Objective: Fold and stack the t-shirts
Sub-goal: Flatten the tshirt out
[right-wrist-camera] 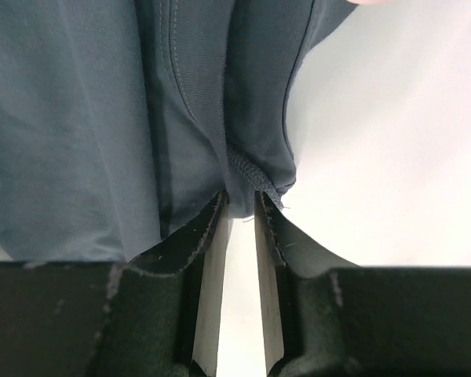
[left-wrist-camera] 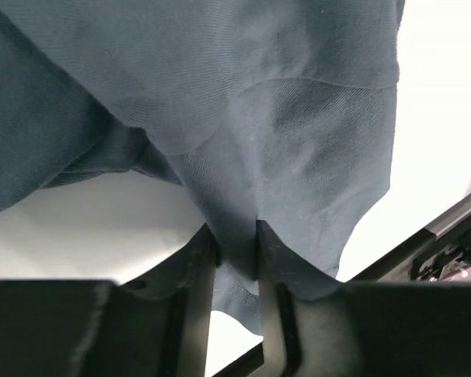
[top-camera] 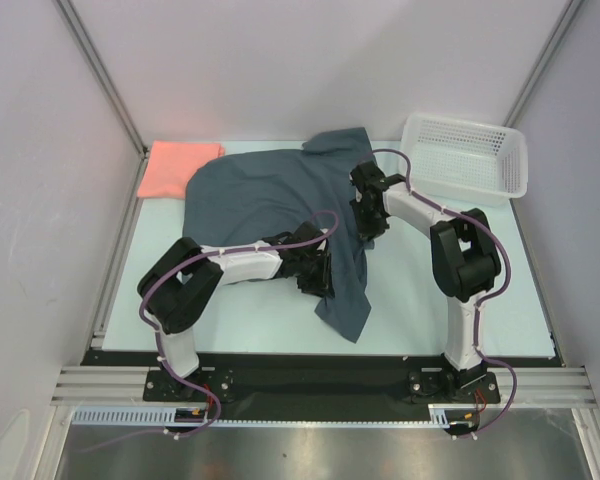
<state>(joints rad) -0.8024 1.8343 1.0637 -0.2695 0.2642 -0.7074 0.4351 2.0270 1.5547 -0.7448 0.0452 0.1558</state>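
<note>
At the slate t-shirt [top-camera: 260, 190] spread across the middle of the desk [top-camera: 520, 290], our left fingers [left-wrist-camera: 196, 267] and right fingers [right-wrist-camera: 204, 236] are each still partly open around its cloth. We see the white mesh basket [top-camera: 465, 150] at the far right corner and the pink t-shirt [top-camera: 180, 167] folded at the far left. From overhead, our grippers lie over the cloth.

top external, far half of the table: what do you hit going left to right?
pink folded t-shirt → blue-grey t-shirt → white mesh basket. Both arms lie over the blue-grey shirt, so they are left out of the order.
</note>
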